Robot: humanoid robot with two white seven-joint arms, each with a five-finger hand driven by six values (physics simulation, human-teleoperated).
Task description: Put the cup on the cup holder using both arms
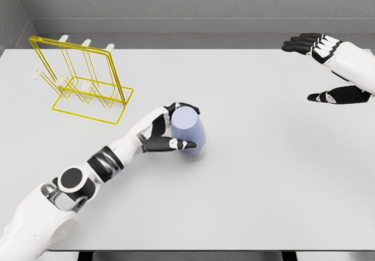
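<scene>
A pale lavender cup point(190, 131) stands upright near the middle of the white table point(263, 173). My left hand point(170, 131) wraps it from the left, thumb across the front and fingers curled over its top. The cup holder point(82, 79) is a yellow wire rack with pale pegs, standing at the back left of the table. My right hand point(328, 67) hovers at the far right, fingers spread and holding nothing, well away from the cup.
A grey wall runs behind the table's far edge. The table's front edge shows at the bottom of the view.
</scene>
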